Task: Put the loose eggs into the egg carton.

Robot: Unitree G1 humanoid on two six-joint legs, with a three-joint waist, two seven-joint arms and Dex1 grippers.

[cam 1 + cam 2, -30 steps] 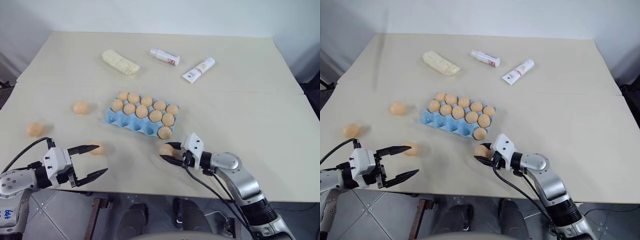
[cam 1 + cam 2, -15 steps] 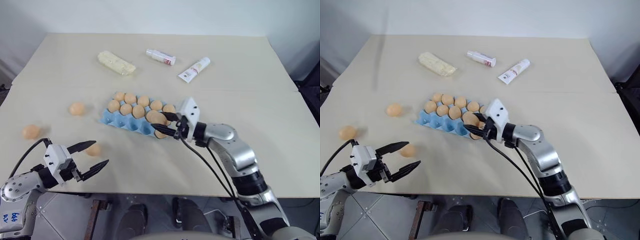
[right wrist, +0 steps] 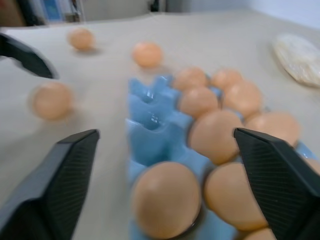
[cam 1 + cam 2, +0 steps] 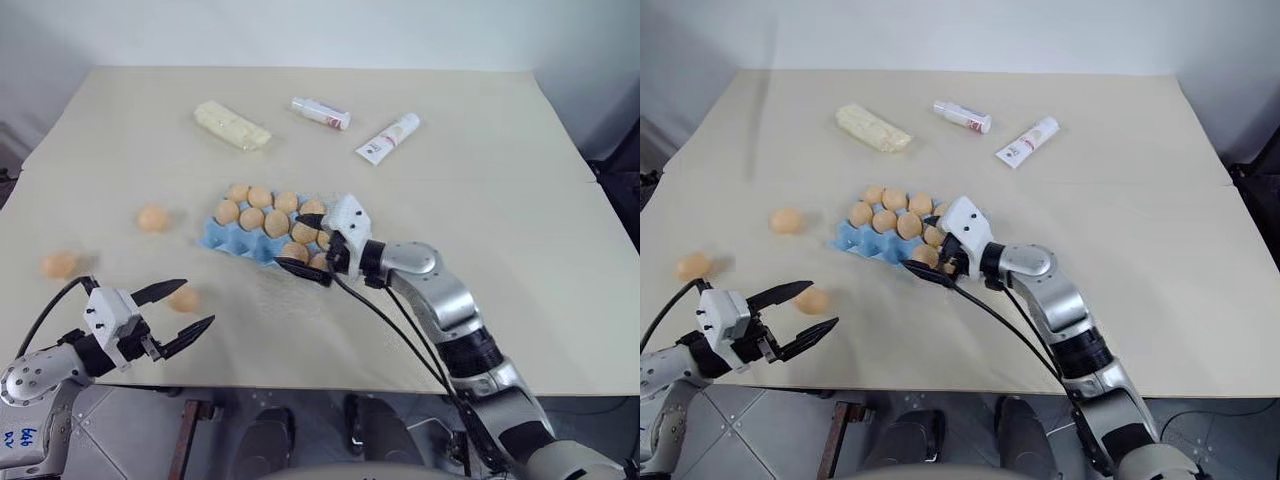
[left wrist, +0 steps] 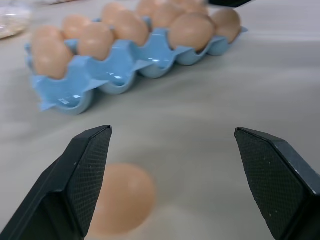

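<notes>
The light blue egg carton lies mid-table with several tan eggs in its cups. My right gripper hovers over its near right end, open, with nothing between the fingers. An egg sits in the near-row cup right under it. Three loose eggs lie on the table to the left: one beside the carton, one far left, and one close to my left gripper. That gripper is open near the table's front edge, and this egg lies just past one of its fingers.
At the back of the table lie a pale yellow wrapped block, a small white bottle and a white tube. The table's front edge runs just behind my left gripper.
My right gripper carried an egg from the table's front up to the carton's near right end and opened; the egg now rests in a cup. The left gripper stayed in place.
</notes>
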